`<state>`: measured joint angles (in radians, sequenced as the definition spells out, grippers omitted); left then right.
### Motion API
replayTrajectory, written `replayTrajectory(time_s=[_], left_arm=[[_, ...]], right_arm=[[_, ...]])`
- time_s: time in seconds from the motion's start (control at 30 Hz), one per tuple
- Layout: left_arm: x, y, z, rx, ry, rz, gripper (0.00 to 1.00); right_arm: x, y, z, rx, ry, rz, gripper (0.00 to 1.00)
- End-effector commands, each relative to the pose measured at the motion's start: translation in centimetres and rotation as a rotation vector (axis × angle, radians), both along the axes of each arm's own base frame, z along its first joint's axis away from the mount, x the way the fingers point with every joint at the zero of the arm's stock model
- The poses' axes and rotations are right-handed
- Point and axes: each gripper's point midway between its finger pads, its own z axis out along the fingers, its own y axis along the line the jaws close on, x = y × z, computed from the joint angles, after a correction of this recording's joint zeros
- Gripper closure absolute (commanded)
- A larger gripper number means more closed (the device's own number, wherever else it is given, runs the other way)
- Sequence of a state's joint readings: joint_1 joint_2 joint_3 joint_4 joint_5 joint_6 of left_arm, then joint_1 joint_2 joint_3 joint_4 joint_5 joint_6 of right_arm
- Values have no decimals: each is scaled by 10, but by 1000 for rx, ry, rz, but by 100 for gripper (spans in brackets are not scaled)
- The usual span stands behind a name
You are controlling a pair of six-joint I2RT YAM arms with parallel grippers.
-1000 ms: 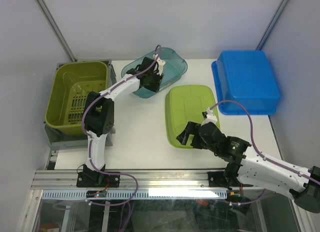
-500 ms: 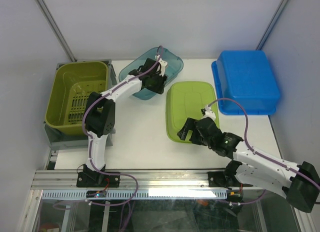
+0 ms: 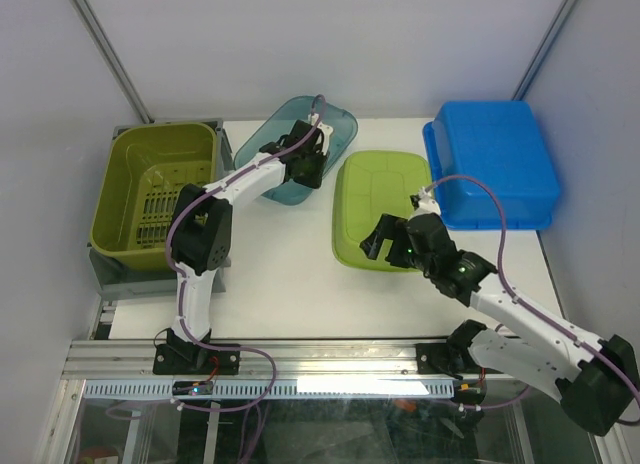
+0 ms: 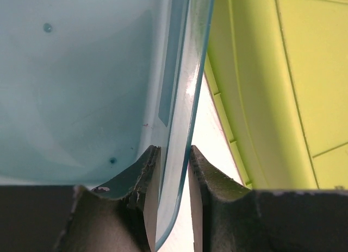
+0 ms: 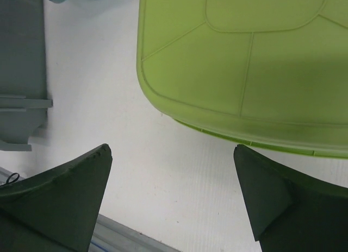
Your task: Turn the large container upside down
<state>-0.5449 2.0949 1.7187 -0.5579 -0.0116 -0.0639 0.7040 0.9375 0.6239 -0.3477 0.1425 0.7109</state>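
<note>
**Teal tub swung round in my left claw, still mouth-up**

My left claw is pinched almost shut on the rim of the teal tub. The thin wall stands on edge between my two fingers, with nothing else in the grip. The tub sits at the back of the table, between the olive basket and the lime container. I take it to be the container I am meant to flip, since it is the one I have hold of.

Over the last second the tub has shifted leftward and its long side has turned round, so it now lies more slantwise. Its mouth still faces up, so the flip itself is not yet done. So far it has only changed position.

The lime container has slid toward the back and now lies close beside the tub. It also lies nearer the blue bin, and both of those show their undersides. My right claw has followed it. That claw is spread wide and holds nothing, with the lime container's near edge just ahead of its fingertips.

With the lime container this close, I think the tub's rim could catch on it as I roll my wrist.
</note>
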Motion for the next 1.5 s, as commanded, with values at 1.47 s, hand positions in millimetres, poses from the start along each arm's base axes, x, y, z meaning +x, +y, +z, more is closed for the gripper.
replayTrajectory(time_s=[1.47], left_arm=[[-70, 64, 280, -1004, -269, 337, 100]], right_arm=[[107, -23, 34, 121, -82, -49, 1]])
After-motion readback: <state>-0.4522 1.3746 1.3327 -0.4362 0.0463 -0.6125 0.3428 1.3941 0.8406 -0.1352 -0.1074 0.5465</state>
